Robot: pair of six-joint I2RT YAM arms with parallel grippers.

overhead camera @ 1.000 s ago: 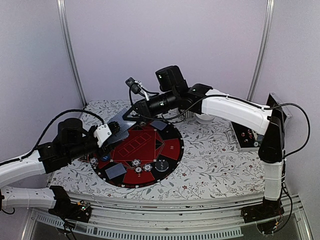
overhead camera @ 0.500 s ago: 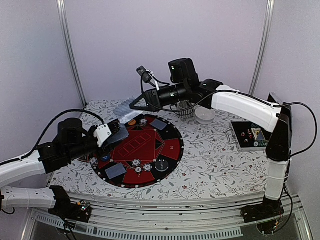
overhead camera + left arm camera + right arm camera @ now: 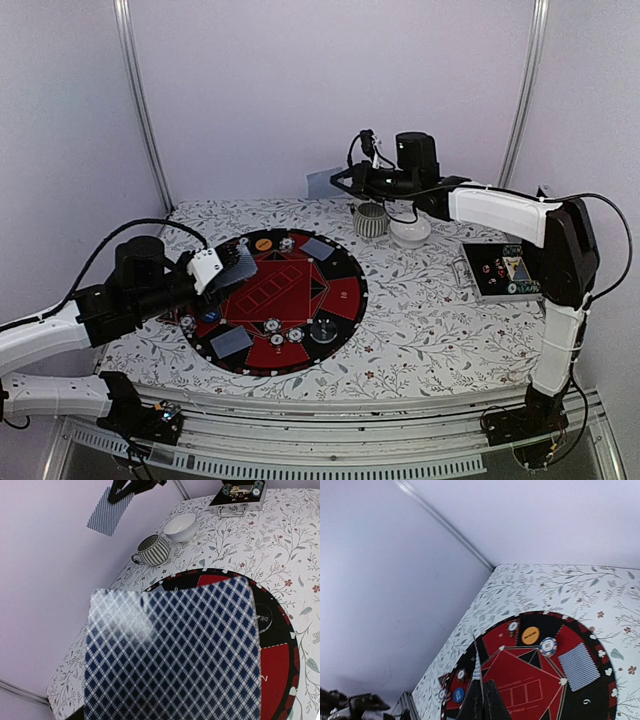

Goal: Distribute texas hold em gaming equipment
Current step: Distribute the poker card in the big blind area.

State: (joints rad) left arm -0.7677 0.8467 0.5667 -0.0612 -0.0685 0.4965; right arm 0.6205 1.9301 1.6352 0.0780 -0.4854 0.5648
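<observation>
My left gripper (image 3: 226, 264) is half open around cards with blue diamond backs (image 3: 172, 650) at the mat's left rim; they fill the left wrist view and hide the fingers. My right gripper (image 3: 338, 181) is shut on a single card (image 3: 320, 184), held high by the back wall; it also shows in the left wrist view (image 3: 106, 516) and edge-on in the right wrist view (image 3: 477, 672). On the red-and-black mat (image 3: 290, 290) lie two face-down cards (image 3: 316, 248) (image 3: 231, 343), an orange chip (image 3: 263, 243), a blue chip (image 3: 210, 316) and several pale chips (image 3: 272, 325).
A ribbed grey cup (image 3: 371, 220) and a white bowl (image 3: 410, 232) stand at the back, just under my right arm. An open metal case (image 3: 500, 272) with chips sits at the right. The wall is close behind the raised card.
My right arm has swung its card through the air from above the mat's back-left, back and to the right, to just left of the cup. The left arm has not moved.
</observation>
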